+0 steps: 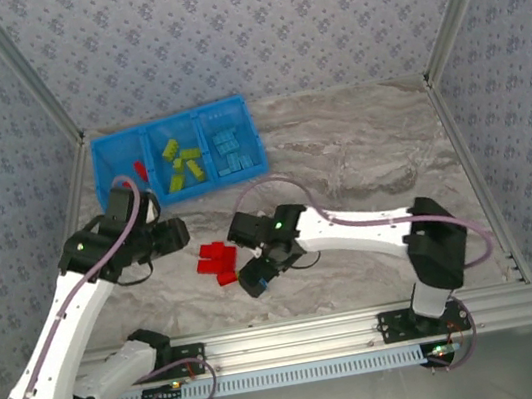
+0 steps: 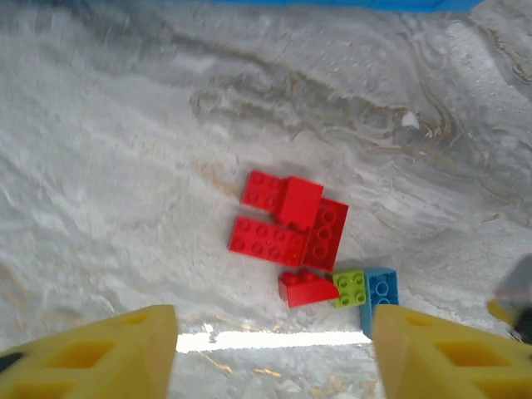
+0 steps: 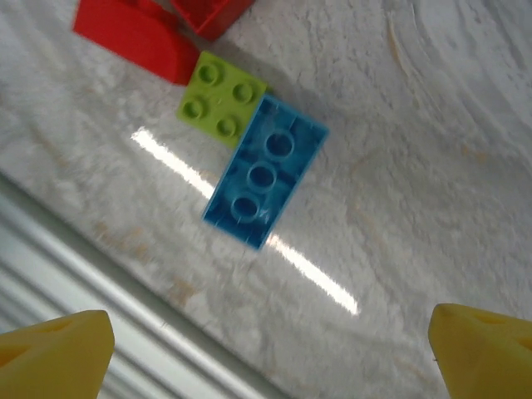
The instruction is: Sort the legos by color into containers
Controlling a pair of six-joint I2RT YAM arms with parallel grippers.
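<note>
Three loose bricks sit tight together close to the near edge of the tabletop (image 1: pixel 359 144), left of its middle. They are a light blue brick (image 3: pixel 264 183), a lime green square brick (image 3: pixel 220 100) touching one end of it, and a red sloped brick (image 3: pixel 133 33) hard against the green one. A cluster of flat red bricks (image 2: pixel 287 224) lies just beyond them, all touching. The blue tray (image 1: pixel 253 133) stands near the far left corner. Red bricks are in its left compartment, green bricks (image 1: pixel 182 162) are in the middle one and blue bricks (image 1: pixel 228 150) in the right one.

The right jaws stand wide open and empty above the light blue brick. From the right wrist camera it lies ahead of the gap, roughly midway between the two yellow fingertips (image 3: pixel 58 349) and turned diagonally to them. It seems to lie hollow side up. The left jaws are also open and hold nothing, with the red cluster ahead of their gap.

I'd expect these bricks to be light, rigid and slick-sided, so they would skid or twist if pinched off-centre. The best hold on the blue one looks to be across its two long sides at mid-length. That needs care at the end where the green brick touches, since a finger coming down there could knock it aside.
</note>
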